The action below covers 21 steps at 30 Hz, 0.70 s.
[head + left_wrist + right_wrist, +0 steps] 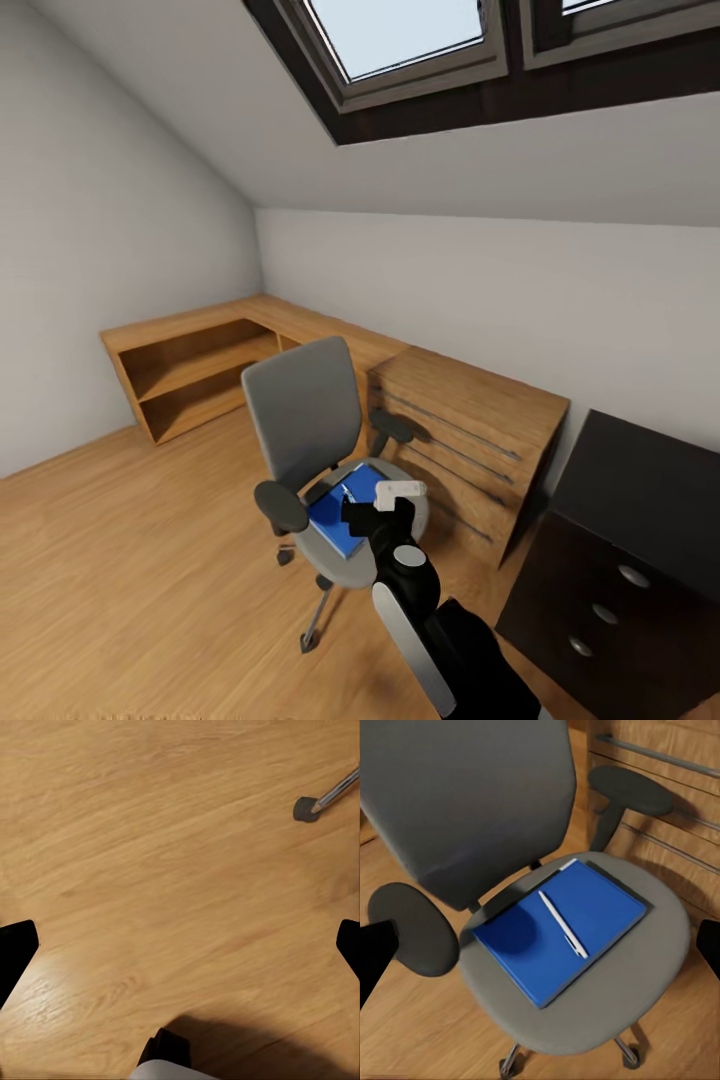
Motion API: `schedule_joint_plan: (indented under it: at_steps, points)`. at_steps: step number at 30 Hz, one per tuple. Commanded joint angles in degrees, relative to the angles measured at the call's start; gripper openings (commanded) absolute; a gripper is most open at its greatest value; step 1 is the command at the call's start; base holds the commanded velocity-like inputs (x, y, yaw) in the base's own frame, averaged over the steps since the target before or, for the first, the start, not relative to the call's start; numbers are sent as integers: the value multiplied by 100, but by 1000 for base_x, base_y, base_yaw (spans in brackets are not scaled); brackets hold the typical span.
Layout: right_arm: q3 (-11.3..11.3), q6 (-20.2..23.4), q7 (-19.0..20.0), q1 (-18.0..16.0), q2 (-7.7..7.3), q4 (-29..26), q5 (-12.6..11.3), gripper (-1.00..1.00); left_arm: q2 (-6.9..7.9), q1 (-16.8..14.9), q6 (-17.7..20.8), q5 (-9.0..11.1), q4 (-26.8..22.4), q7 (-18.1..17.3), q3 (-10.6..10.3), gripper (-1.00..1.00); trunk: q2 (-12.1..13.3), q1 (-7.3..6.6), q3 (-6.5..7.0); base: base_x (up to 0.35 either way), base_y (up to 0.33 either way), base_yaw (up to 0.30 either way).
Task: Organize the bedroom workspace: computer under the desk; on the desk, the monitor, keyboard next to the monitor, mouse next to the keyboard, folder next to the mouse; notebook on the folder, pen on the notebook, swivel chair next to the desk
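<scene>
Jaws spread on both grippers; slim pen [562, 924] atop flat blue folder [561, 931]

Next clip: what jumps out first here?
The grey swivel chair stands mid-room on the wooden floor, beside the light wooden dresser. On its seat lies the bright blue folder with the pen on top, and the right gripper hangs just above it.
</scene>
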Motion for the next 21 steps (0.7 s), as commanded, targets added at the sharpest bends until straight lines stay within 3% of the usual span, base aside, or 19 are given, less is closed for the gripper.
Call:
schedule_joint_plan:
  at_steps: [1,21]
  points:
    - [10,16,-52,-6,-2,-4,-43,100,1,-6,-8,60,9,-55,24,100,-4,0,-6,0,0,273]
    - [13,16,-64,-6,16,29,-38,100,14,-6,-13,75,15,-8,38,100,-4,0,-38,0,0,276]
